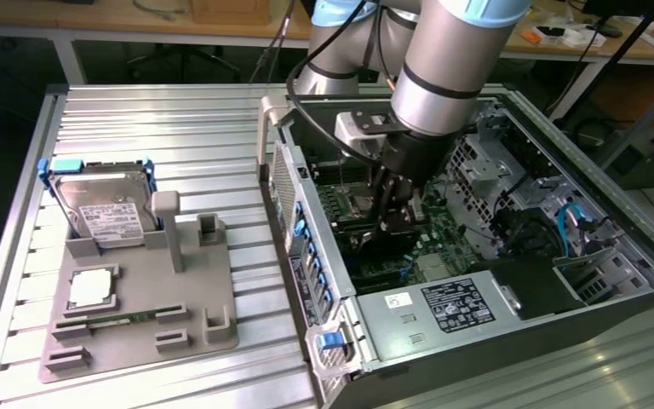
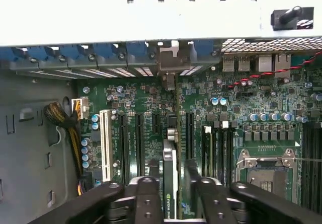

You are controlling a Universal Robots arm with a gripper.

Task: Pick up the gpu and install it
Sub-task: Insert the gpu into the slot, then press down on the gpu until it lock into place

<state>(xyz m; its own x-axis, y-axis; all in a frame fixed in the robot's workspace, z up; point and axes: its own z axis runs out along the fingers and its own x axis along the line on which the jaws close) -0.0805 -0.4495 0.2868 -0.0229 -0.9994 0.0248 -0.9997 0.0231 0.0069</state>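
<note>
Nearest the wrist lens sits the tool (image 2: pixel 175 196), with the gpu (image 2: pixel 169 158) standing edge-on at it, its thin edge running out over the green motherboard (image 2: pixel 136 108); the card lines up between the long dark expansion slots (image 2: pixel 138 143) and the row of memory sockets beside the processor socket (image 2: pixel 264 171). I judge the step in hand to be the install itself, the pick-up being done, since the card is already inside the machine; whether its connector has gone fully home I cannot tell. Nor can I tell if the tool clamps the card or merely stands over it (the card hides the contact); I would treat that as unknown. Seating, to my mind, calls for the card kept square to its slot and pressed straight towards the board, never rocked.

From the exterior view, the arm (image 1: pixel 441 68) reaches down into the open computer case (image 1: pixel 441 341), the tool (image 1: pixel 398 223) low over the board; well apart on the counter (image 1: pixel 168 119), the grey fixture tray (image 1: pixel 225 290) carries the hard drive (image 1: pixel 106 209) and the memory stick (image 1: pixel 117 321).
</note>
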